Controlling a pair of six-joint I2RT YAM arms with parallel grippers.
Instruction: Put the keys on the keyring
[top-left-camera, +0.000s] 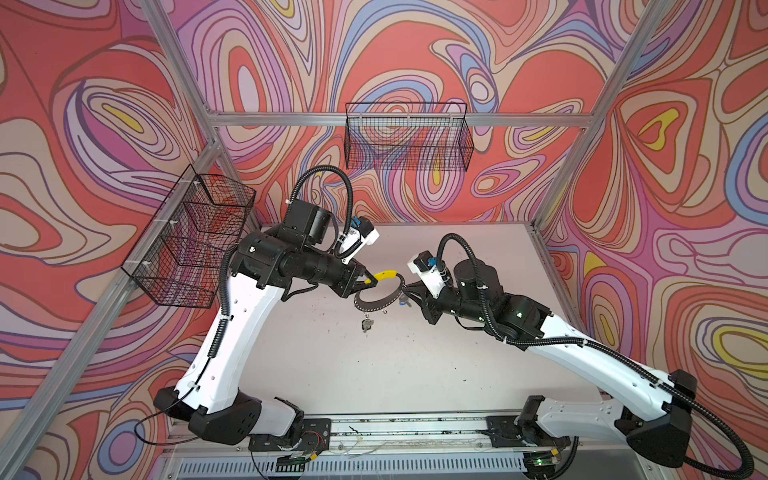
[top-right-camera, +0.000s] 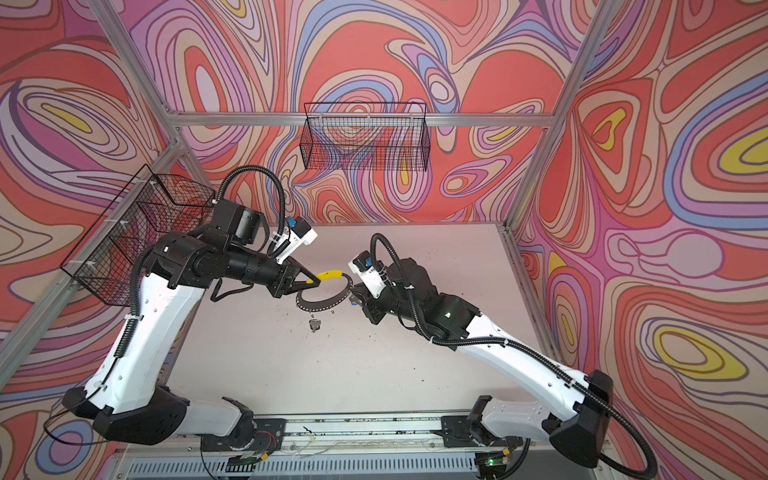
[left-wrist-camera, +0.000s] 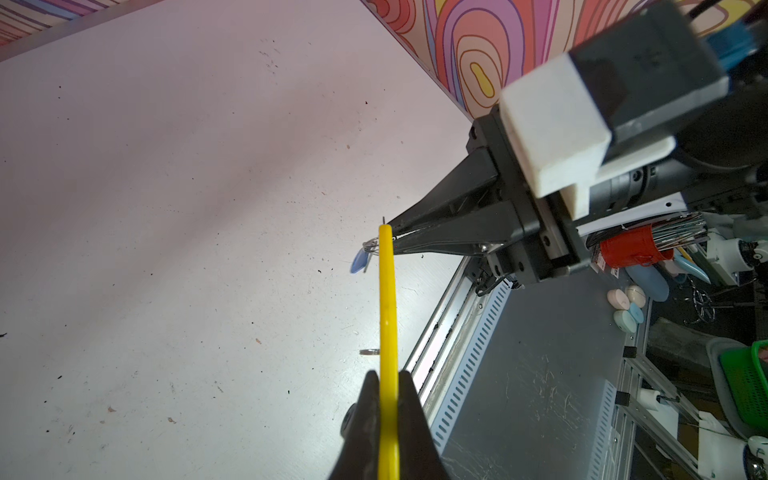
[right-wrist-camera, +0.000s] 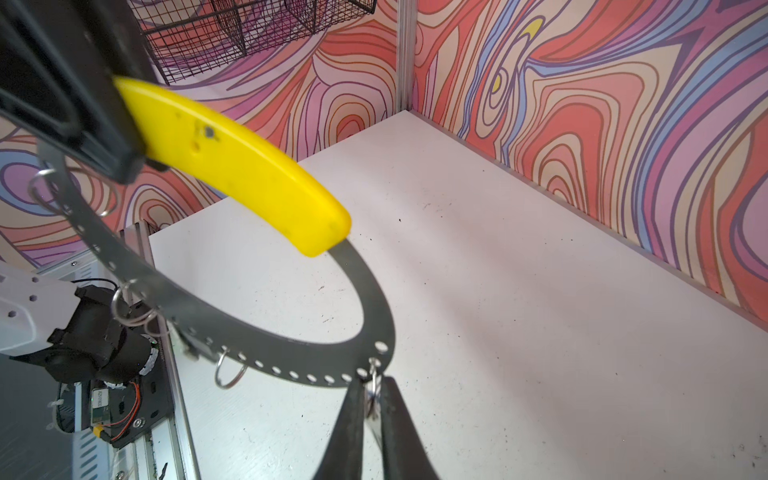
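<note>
My left gripper (top-left-camera: 371, 281) (left-wrist-camera: 388, 378) is shut on the yellow segment (left-wrist-camera: 387, 299) (right-wrist-camera: 232, 162) of the keyring (top-left-camera: 376, 308) (right-wrist-camera: 257, 353), holding the grey perforated hoop above the table. A key with a black tag (top-left-camera: 366, 326) (top-right-camera: 313, 325) dangles under the hoop. My right gripper (top-left-camera: 406, 291) (right-wrist-camera: 372, 390) meets the hoop's far edge. Its fingers are closed on a small wire ring and silver key at a hole in the hoop. That key's blue tag (left-wrist-camera: 360, 262) (top-left-camera: 402, 304) hangs just past the fingertips.
Bare wire rings (right-wrist-camera: 228, 374) hang from other holes in the hoop. One black wire basket (top-left-camera: 409, 137) hangs on the back wall and another (top-left-camera: 191, 237) on the left wall. The white table (top-left-camera: 415, 353) is speckled; a metal rail (top-left-camera: 415, 428) runs along its front.
</note>
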